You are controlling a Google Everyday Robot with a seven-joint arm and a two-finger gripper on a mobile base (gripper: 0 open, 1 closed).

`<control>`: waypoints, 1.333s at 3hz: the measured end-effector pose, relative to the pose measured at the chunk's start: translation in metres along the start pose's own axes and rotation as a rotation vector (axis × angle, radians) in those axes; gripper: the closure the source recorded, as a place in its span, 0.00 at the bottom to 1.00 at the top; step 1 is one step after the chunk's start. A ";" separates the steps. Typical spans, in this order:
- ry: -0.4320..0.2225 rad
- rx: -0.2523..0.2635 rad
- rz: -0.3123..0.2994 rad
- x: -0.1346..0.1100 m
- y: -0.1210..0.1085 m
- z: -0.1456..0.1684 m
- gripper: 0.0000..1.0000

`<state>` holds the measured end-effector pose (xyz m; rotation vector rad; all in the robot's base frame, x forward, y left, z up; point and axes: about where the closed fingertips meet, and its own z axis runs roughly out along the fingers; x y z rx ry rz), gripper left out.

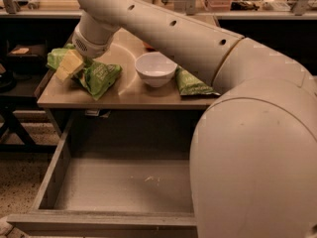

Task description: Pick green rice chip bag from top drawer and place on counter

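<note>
The green rice chip bag [100, 76] lies crinkled on the left part of the beige counter [133, 96]. My gripper [69, 66], with pale yellow pads, hangs from the arm that reaches in from the right. It sits right at the bag's left part, and green shows on both sides of it. The top drawer [64, 152] is pulled out below the counter, and its flat bottom shows nothing in it.
A white bowl [156, 69] stands mid-counter. A flatter dark-green bag [190, 83] lies to its right, partly behind my arm. My arm's bulk covers the right half of the view. Dark shelving and floor are to the left of the counter.
</note>
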<state>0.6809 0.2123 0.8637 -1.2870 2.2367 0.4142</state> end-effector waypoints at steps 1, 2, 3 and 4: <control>0.032 0.056 0.000 -0.014 -0.006 -0.031 0.00; 0.035 0.217 0.031 -0.057 -0.019 -0.122 0.00; 0.036 0.373 0.078 -0.082 -0.026 -0.212 0.00; 0.091 0.384 0.095 -0.073 -0.024 -0.222 0.00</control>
